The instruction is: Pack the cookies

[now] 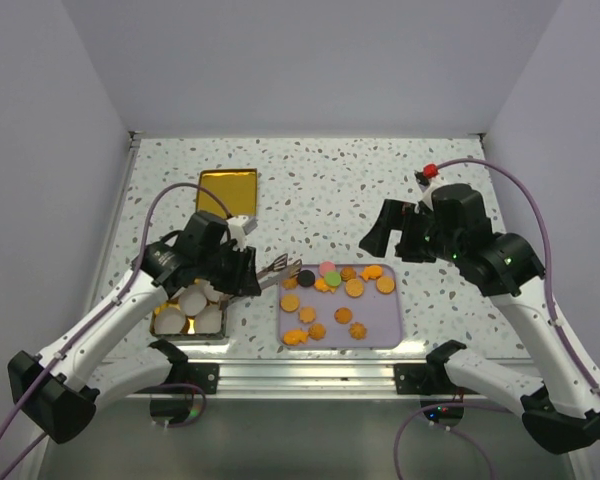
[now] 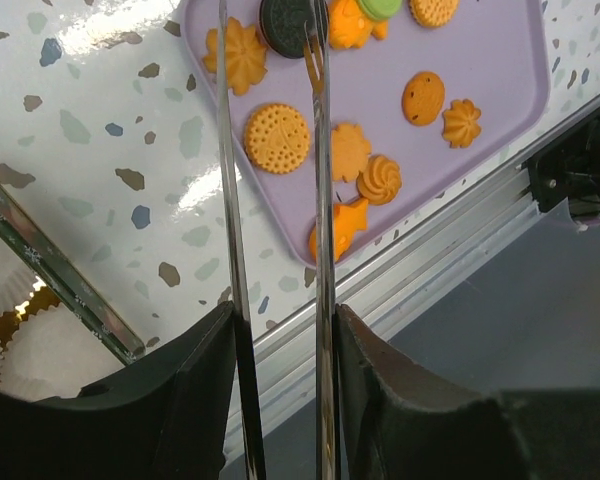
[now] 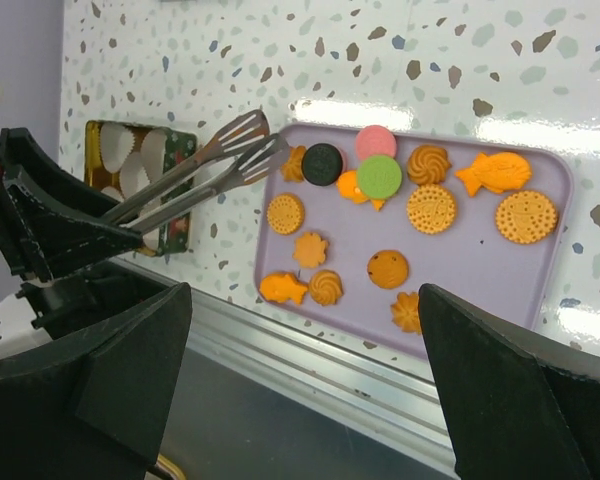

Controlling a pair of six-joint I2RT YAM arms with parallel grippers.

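Observation:
Several cookies point(image 1: 340, 292), mostly orange, lie on a lilac tray point(image 1: 380, 322). A dark round cookie point(image 3: 322, 163), a pink one point(image 3: 375, 142) and a green one point(image 3: 379, 176) sit near the tray's far edge. My left gripper point(image 1: 242, 270) holds metal tongs point(image 1: 278, 268), whose two arms point(image 2: 230, 200) run between its fingers. In the left wrist view the dark cookie point(image 2: 290, 25) shows between the arms. The tong tips point(image 3: 255, 138) hover at the tray's far left corner, just beside the dark cookie, with nothing in them. To the tray's right, my right gripper point(image 1: 395, 240) stands open and empty above the table.
A rectangular tin point(image 1: 158, 322) holding white pleated paper cups point(image 1: 195, 303) sits left of the tray, under the left arm. Its gold lid point(image 1: 228, 190) lies further back. A small red object point(image 1: 431, 170) is at the back right. A metal rail point(image 3: 310, 350) runs along the near table edge.

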